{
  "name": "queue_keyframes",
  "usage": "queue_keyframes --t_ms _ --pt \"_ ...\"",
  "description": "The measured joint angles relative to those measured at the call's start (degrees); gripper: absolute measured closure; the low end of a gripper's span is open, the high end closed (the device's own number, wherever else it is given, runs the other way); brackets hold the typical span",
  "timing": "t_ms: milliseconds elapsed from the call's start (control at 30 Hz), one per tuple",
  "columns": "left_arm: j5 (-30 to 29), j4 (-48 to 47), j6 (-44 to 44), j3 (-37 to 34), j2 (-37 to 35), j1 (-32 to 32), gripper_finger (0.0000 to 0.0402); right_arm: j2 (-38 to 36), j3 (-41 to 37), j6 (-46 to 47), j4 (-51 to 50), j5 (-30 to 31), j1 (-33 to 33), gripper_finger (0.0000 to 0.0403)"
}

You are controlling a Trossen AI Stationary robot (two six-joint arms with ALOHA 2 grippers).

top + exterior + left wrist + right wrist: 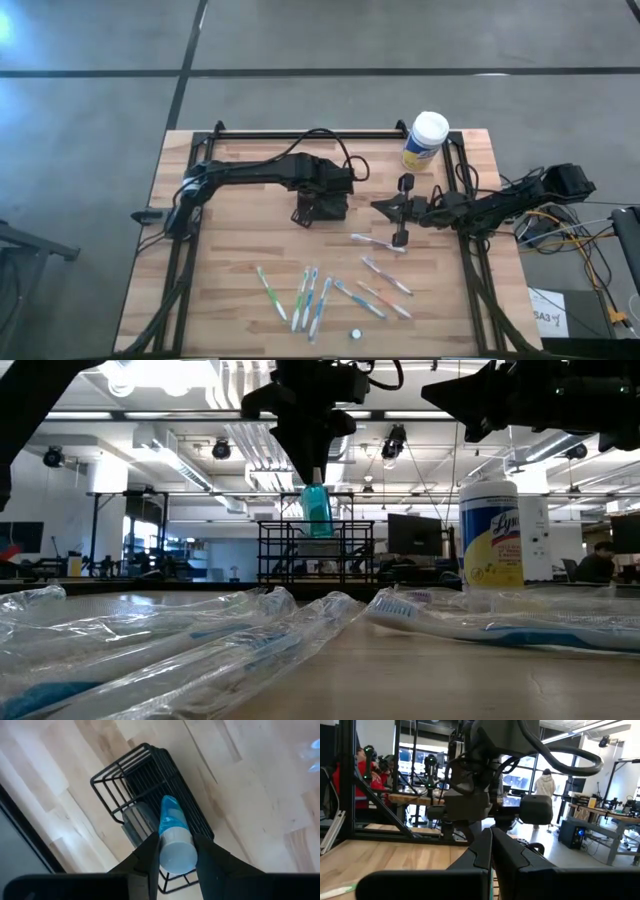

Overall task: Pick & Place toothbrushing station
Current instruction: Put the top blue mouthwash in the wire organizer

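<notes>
The black wire-mesh caddy (318, 210) stands on the wooden table, a little behind its middle. It also shows in the left wrist view (150, 780) and the low view (340, 555). My left gripper (175, 840) hangs right above it, shut on a blue tube with a pale cap (172, 832). The tube also shows in the low view (317, 510). A grey thing (136, 822) sits inside the caddy. My right gripper (376, 206) is shut and empty, to the caddy's right; its fingers (490, 840) point at the left arm. My left gripper pinches the tube between its two fingers at the pale capped end (176, 854). The fingers come from above, pointing down. The tube hangs upright below them, blue end (169, 805) down at the caddy's open top. I cannot tell whether it touches the caddy.
A yellow canister with a white lid (425, 140) stands at the far right. Several plastic-wrapped toothbrushes (310, 295) lie along the near half of the table, one (378, 243) just under my right gripper. A small white cap (355, 333) lies near the front edge.
</notes>
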Motion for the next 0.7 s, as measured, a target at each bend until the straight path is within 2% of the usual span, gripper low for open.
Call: queue_keyframes --t_ms 700 --pt "1.7 7.0 1.2 -11.0 -0.1 2.6 0.0306 0.0 0.0 -0.1 0.0 0.0 0.0 0.0394"
